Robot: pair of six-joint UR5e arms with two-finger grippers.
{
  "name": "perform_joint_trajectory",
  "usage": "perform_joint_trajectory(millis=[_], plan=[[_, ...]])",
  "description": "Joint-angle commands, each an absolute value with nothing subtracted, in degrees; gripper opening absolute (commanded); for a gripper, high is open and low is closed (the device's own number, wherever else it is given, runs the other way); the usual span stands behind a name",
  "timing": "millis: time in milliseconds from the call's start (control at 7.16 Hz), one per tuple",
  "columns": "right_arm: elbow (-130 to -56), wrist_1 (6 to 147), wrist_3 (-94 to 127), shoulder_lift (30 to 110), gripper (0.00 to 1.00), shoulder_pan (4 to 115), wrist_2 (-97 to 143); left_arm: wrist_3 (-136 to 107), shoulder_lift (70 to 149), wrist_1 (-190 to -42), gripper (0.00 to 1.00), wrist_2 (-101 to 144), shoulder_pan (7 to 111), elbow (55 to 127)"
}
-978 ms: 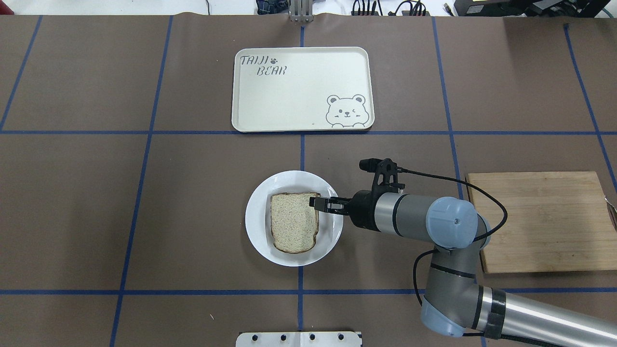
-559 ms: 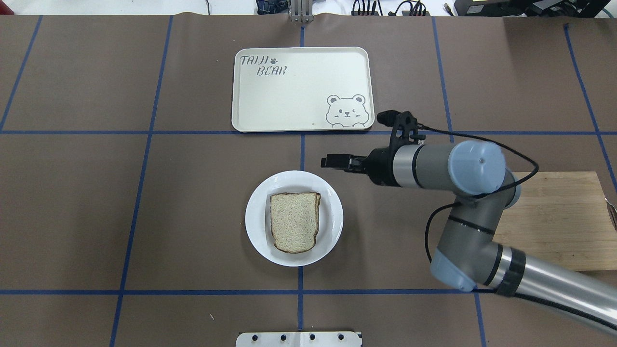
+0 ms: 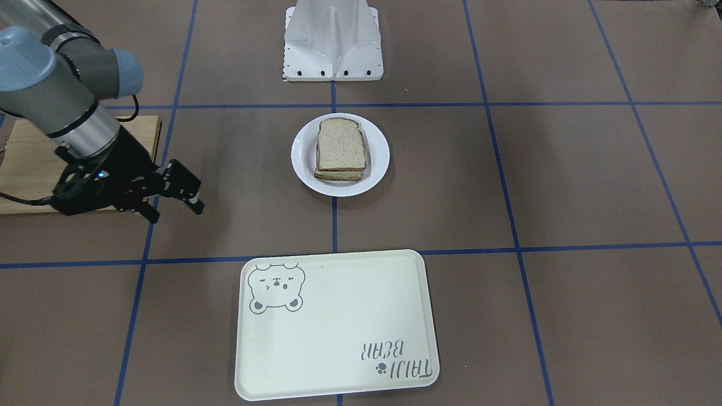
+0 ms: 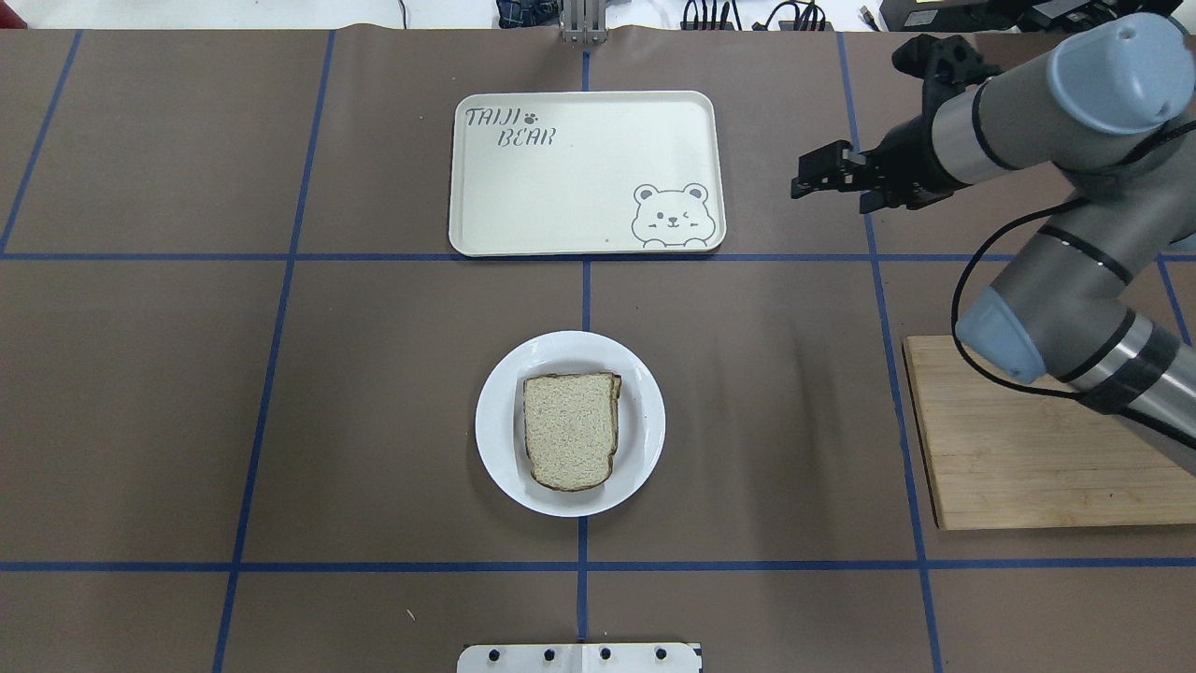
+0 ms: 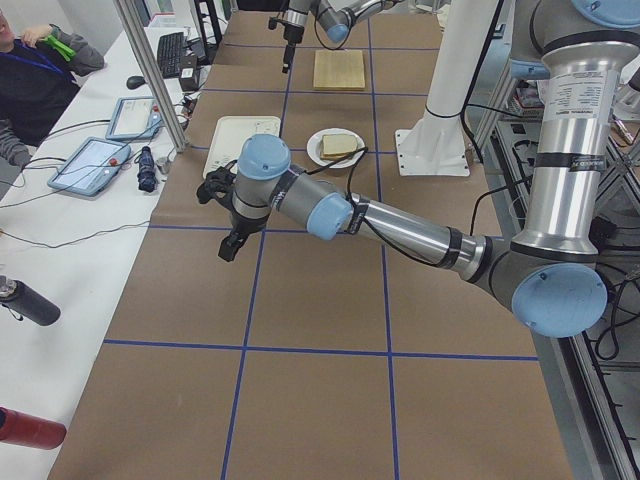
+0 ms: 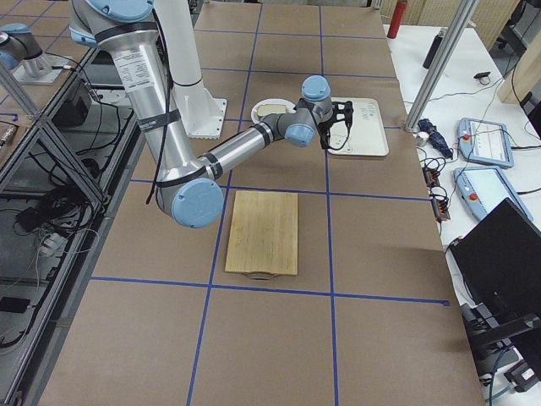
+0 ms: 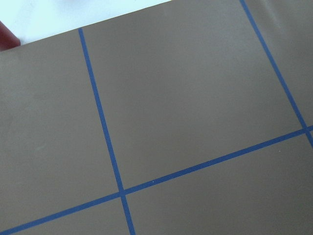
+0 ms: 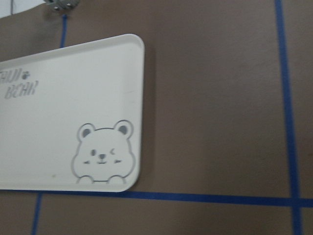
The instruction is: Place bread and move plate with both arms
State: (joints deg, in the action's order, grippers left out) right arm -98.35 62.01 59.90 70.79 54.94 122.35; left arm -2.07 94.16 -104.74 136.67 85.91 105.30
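The bread (image 4: 572, 439) lies flat on the white plate (image 4: 495, 411) near the table's middle. In the front view the bread (image 3: 340, 144) rests on top of another slice on the plate (image 3: 379, 153). My right gripper (image 4: 809, 178) hangs empty above the table, far right of the plate and just right of the tray. In the front view the right gripper (image 3: 174, 204) has its fingers spread, so it is open. My left gripper (image 5: 229, 247) shows only in the exterior left view, far from the plate. I cannot tell if it is open or shut.
The cream bear tray (image 4: 561, 196) lies beyond the plate; it also shows in the right wrist view (image 8: 73, 88). A wooden cutting board (image 4: 1046, 449) lies at the right under the right arm. The left wrist view shows mostly brown table with blue tape lines.
My right gripper has drawn away from the bread on the plate and swung far and to the right, up beside the tray. The bread and plate have not moved.
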Motion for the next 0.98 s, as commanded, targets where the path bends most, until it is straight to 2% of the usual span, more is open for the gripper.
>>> perform_joint_trajectory(millis=[0, 279, 559, 838], plan=[[-98.17, 73.34, 34.4, 76.61, 1.0, 63.16, 124.01, -12.6, 94.75, -109.92, 0.99, 136.67, 80.1, 106.61], [-97.74, 77.33, 15.72, 84.42, 1.0, 71.67, 127.25, -32.4, 94.83, -118.77, 0.99, 136.58, 69.92, 106.52], [-98.0, 77.6, 4.29, 93.13, 1.0, 80.2, 129.19, -54.92, 94.66, -133.35, 0.99, 131.79, 60.94, 105.82], [-97.99, 78.92, -1.75, 100.6, 1.0, 84.1, 129.2, -67.01, 94.66, -142.16, 0.99, 131.22, 53.82, 105.82]])
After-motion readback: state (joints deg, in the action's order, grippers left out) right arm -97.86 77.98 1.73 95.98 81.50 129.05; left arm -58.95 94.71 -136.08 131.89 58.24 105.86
